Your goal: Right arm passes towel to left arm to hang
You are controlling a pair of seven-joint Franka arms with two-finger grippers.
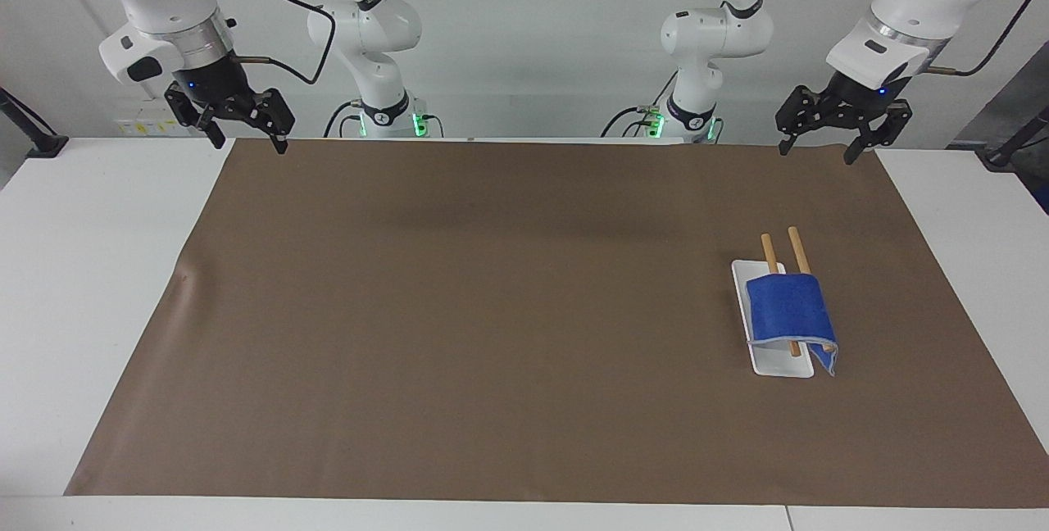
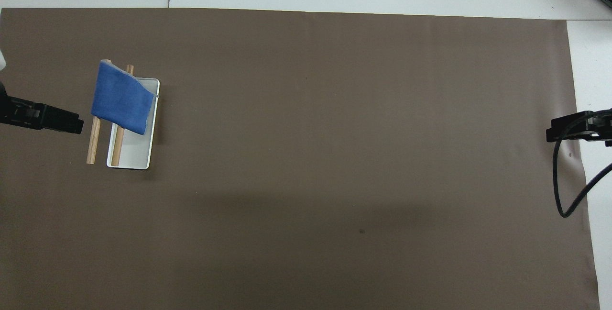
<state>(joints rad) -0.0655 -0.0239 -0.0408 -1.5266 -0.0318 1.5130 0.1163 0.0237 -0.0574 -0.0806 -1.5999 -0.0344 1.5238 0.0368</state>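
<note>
The blue towel (image 1: 787, 310) hangs draped over the two wooden rods (image 1: 793, 240) of the white-based rack (image 1: 770, 363), toward the left arm's end of the table; it also shows in the overhead view (image 2: 122, 99). My left gripper (image 1: 815, 150) is open and empty, raised high over the left arm's end of the mat, beside the rack; it shows in the overhead view (image 2: 71, 123) too. My right gripper (image 1: 250, 138) is open and empty, waiting over the mat's side edge at the right arm's end, and shows in the overhead view (image 2: 554, 133).
A brown mat (image 1: 492, 310) covers most of the white table (image 1: 82, 269). The rack's white base (image 2: 136, 154) lies flat on the mat. A black cable (image 2: 564, 190) loops down from the right gripper.
</note>
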